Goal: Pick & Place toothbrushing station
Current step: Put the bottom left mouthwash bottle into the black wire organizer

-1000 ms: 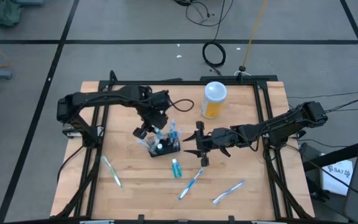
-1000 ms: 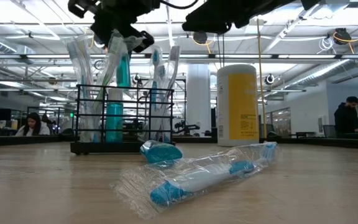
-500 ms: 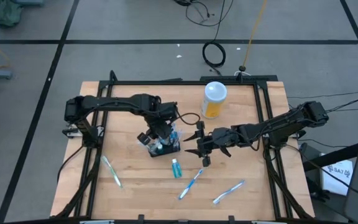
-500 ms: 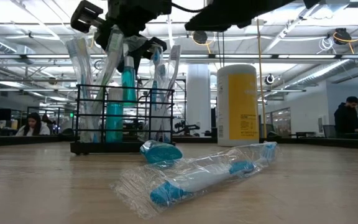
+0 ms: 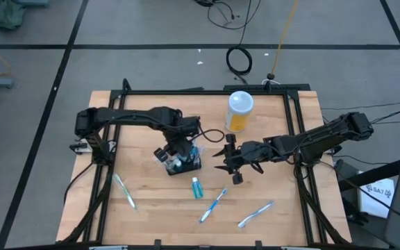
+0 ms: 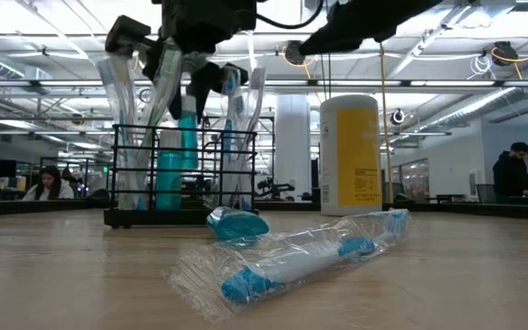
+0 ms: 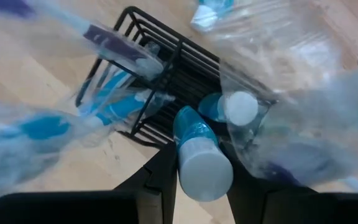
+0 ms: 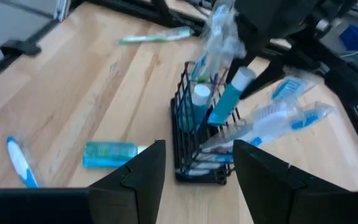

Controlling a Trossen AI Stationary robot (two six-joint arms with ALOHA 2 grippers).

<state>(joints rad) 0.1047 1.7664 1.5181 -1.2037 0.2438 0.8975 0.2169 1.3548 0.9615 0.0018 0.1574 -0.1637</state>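
Note:
The black wire basket stands mid-table with wrapped blue-and-white toothbrushes and a teal tube upright in it. My left gripper hangs over it, shut on another teal tube. My right gripper hovers open just right of the basket, slanting down, with nothing between its fingers. A third teal tube lies flat on the table near the basket. Three wrapped toothbrushes lie flat toward the near edge. My left gripper pinches the teal tube between its two fingers just below the white cap, at the tube's upper end. The fingers come from above, pointing steeply down. The tube hangs tilted, cap up, its lower end dipped inside the basket's top rim.
A yellow-and-white canister stands at the far side, right of centre. In the low view the lying tube and a wrapped toothbrush are in the foreground. The black frame rails border the table.
My left gripper has come down, rolling its wrist, and has brought the tube over the basket, its lower end now inside the rim. My right gripper has drawn back a little toward the right edge, still open.

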